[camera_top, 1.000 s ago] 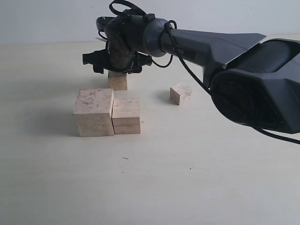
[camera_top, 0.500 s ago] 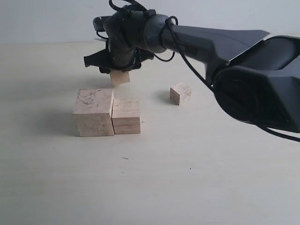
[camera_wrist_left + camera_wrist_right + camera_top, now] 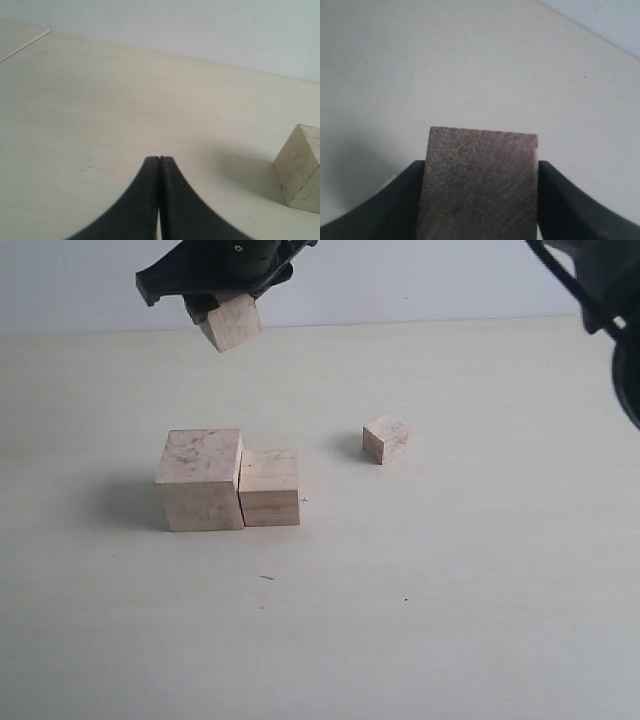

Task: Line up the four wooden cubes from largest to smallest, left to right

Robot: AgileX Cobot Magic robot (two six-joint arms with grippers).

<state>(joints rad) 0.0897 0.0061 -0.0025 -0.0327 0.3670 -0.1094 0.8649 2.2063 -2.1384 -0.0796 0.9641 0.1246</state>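
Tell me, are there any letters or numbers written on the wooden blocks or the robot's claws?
None to read. The largest cube, the second cube, the small cube and the held cube in the right claw show only wood grain. The left claw is plain black.

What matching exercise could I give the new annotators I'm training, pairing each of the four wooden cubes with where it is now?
Things:
1. largest cube
2. second-largest cube
3. second-smallest cube
4. smallest cube

Places (exterior view):
A. alone on the table, apart to the right
B. held aloft in the right gripper
C. leftmost on the table
D. against the largest cube's right side

Pairs: 1-C, 2-D, 3-B, 4-A
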